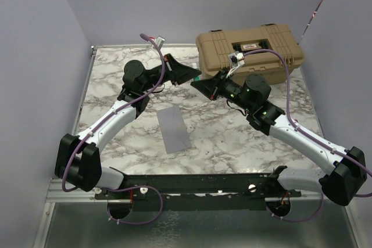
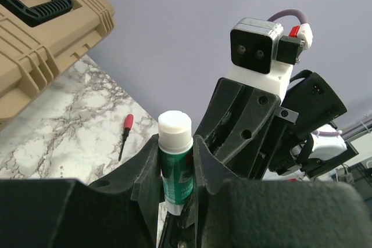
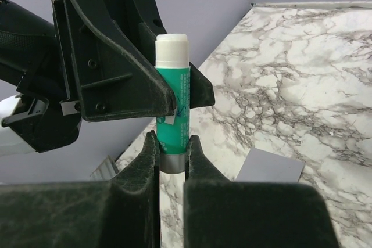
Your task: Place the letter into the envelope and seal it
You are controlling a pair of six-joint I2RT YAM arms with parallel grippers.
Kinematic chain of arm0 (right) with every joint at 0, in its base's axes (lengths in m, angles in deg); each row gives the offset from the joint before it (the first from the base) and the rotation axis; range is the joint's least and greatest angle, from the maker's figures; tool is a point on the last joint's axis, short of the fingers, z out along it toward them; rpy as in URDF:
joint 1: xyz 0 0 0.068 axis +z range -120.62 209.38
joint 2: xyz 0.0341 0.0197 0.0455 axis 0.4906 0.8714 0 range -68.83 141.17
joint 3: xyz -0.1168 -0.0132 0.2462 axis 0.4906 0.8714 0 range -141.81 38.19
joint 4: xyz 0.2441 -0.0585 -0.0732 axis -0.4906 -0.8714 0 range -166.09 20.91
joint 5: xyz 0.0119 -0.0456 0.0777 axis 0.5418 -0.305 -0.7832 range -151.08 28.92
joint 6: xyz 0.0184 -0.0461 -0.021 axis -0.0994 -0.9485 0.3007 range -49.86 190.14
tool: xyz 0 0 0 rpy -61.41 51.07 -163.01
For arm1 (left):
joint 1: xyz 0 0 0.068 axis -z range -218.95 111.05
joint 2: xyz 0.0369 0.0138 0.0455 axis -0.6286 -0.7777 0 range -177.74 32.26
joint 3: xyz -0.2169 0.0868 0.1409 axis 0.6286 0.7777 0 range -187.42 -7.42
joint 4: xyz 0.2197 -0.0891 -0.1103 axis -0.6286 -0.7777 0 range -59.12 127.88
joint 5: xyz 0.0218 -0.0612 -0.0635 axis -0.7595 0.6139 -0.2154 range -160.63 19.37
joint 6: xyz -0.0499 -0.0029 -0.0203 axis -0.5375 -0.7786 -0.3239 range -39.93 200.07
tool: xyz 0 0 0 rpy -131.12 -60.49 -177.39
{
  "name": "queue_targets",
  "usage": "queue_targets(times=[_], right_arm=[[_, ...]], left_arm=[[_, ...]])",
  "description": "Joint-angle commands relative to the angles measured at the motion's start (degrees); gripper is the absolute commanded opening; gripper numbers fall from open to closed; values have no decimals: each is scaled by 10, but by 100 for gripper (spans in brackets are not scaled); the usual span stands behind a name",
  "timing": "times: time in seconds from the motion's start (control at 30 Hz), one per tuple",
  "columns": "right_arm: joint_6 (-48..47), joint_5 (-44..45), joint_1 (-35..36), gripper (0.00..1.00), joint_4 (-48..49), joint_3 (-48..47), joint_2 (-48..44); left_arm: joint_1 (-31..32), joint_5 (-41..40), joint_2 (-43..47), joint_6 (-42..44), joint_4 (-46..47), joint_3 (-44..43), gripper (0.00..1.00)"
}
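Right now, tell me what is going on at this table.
Both arms hold one green glue stick between them, up off the marble table. The left pincer clamps its green body and the right pincer clamps its grey base. The white end sticks out past the left one. The blue-grey envelope lies flat on the table, nearer the arm bases, untouched. A tan toolbox sits at the back. No loose letter is in sight.
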Motion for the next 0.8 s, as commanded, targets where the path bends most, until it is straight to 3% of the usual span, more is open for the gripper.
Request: queue_targets(times=[0.0, 0.1, 0.37, 0.5, 0.63, 0.77], right_arm=[[4, -9, -3, 1, 0, -9, 6], [17, 1, -6, 1, 27, -5, 4], [18, -25, -13, 1, 82, -3, 13], [12, -47, -14, 0, 93, -11, 25], [16, -42, -13, 1, 93, -12, 31], [5, -24, -14, 26, 30, -28, 33]], left_arm=[[0, 0, 2, 7, 18, 2, 24], [0, 2, 5, 9, 18, 10, 37], [1, 2, 19, 8, 18, 31, 36], [0, 1, 21, 6, 18, 36, 27], [1, -5, 25, 11, 18, 41, 1], [-1, -30, 33, 44, 8, 47, 0]])
